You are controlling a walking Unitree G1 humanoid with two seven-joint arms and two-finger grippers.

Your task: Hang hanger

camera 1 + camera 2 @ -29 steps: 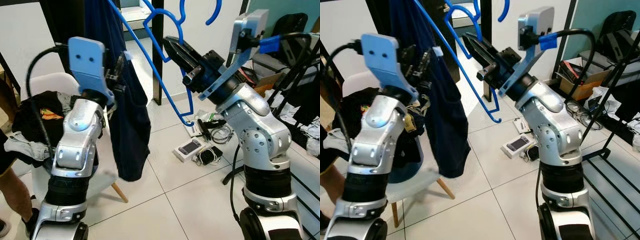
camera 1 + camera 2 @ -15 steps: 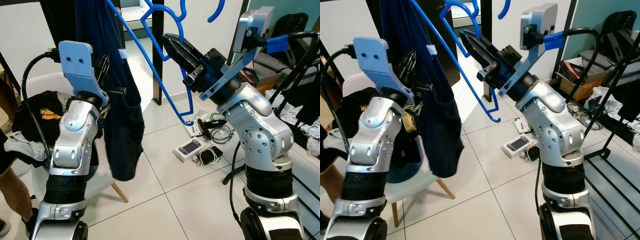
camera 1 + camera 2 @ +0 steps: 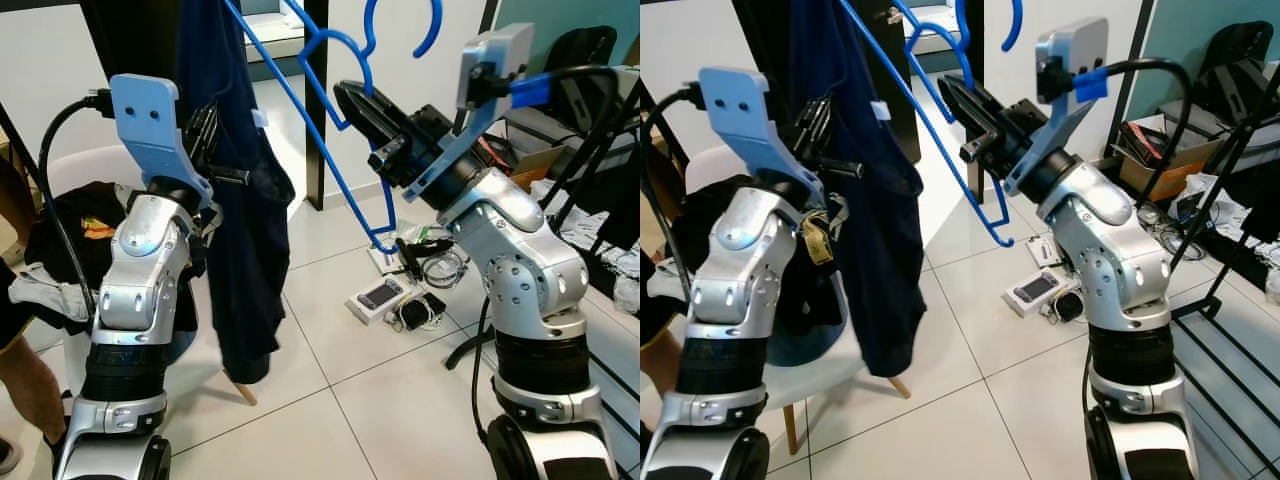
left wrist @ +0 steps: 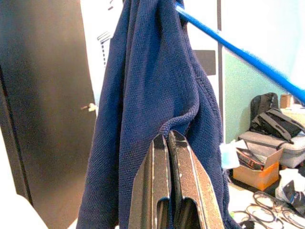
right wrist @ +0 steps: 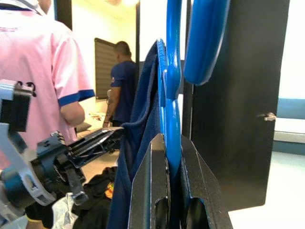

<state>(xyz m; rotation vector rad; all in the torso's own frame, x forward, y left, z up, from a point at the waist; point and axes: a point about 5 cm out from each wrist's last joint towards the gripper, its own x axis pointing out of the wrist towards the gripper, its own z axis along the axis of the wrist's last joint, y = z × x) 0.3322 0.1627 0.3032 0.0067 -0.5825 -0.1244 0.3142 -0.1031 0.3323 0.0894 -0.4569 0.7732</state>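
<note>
Left eye view: right pincer grips blue hanger, left pincer pinches navy garment above chair.

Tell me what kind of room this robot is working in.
Probably a lived-in room of a home or a test flat used for laundry: white tiled floor, a white chair heaped with dark clothes, a dark blue knitted garment draped on a blue plastic hanger, loose cables and gadgets on the floor.

Both arms raised, elbows bent. Left gripper points to 1 o'clock, fingers pressed together. Right gripper points to 10 o'clock, fingers clamped.
</note>
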